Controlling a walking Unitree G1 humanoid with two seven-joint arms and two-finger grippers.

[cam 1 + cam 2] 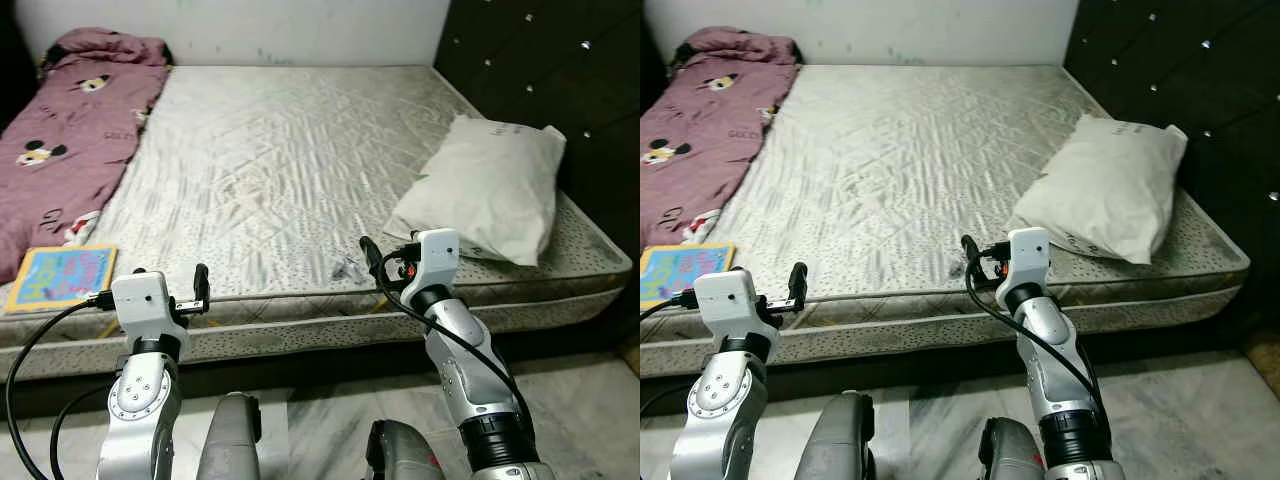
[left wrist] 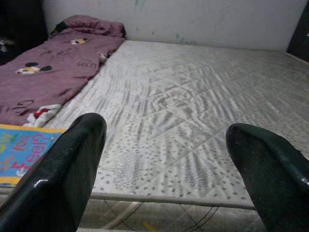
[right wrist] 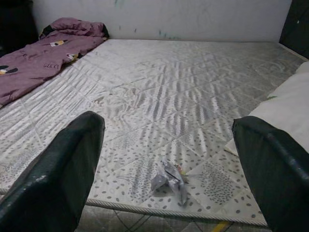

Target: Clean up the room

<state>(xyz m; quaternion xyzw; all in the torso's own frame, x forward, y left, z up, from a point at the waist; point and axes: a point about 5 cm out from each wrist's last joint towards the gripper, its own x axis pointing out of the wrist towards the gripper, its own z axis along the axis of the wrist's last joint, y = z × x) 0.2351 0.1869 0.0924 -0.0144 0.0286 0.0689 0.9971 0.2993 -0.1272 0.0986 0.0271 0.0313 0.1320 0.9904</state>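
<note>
A small crumpled wrapper (image 3: 170,180) lies on the bare grey mattress (image 1: 270,160), close to its front edge. My right gripper (image 1: 390,248) hovers just above and short of the wrapper (image 1: 347,266), open, nothing between its fingers (image 3: 63,164). A colourful children's book (image 1: 62,275) lies at the mattress's front left corner. My left gripper (image 1: 170,278) is held at the front edge to the right of the book (image 2: 19,152), open and empty. A white pillow (image 1: 490,185) rests at the right side near the headboard.
A purple cartoon-print blanket (image 1: 70,130) runs along the left side of the bed. A dark tufted headboard (image 1: 540,70) stands at the right, a pale wall (image 1: 260,30) at the far end. Marble floor (image 1: 570,400) shows below the bed.
</note>
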